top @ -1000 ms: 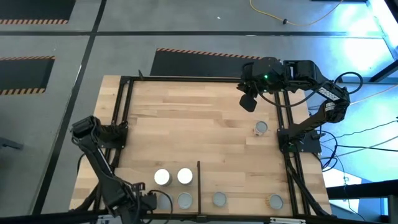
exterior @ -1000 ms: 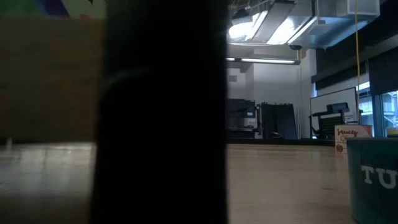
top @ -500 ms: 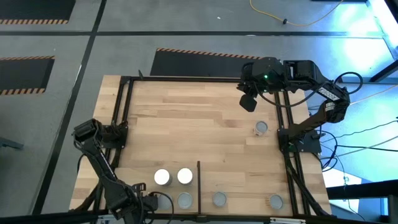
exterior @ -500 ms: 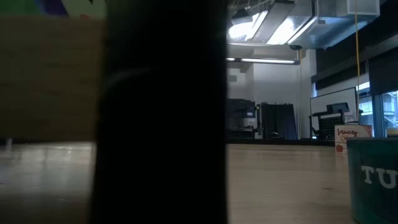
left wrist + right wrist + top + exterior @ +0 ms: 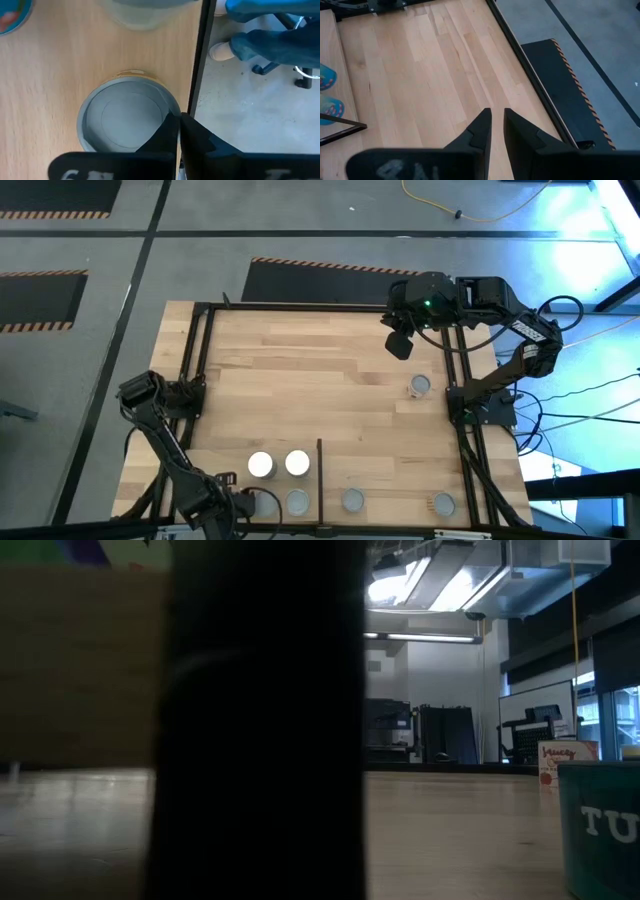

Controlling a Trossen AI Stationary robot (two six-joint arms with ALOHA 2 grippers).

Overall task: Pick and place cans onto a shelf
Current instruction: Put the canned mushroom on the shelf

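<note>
hovering: left gripper [image 5: 179, 131], fingers pressed together, empty, directly above the rim of an upright grey-topped can [image 5: 125, 117]; right gripper [image 5: 400, 343] far off, slightly parted, empty.

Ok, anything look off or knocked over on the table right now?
Nothing tipped or spilled. One grey-topped can stands alone near the right arm, apart from the cans grouped at the shelf. The low view is largely blocked by a dark shape right in front of it.
</note>
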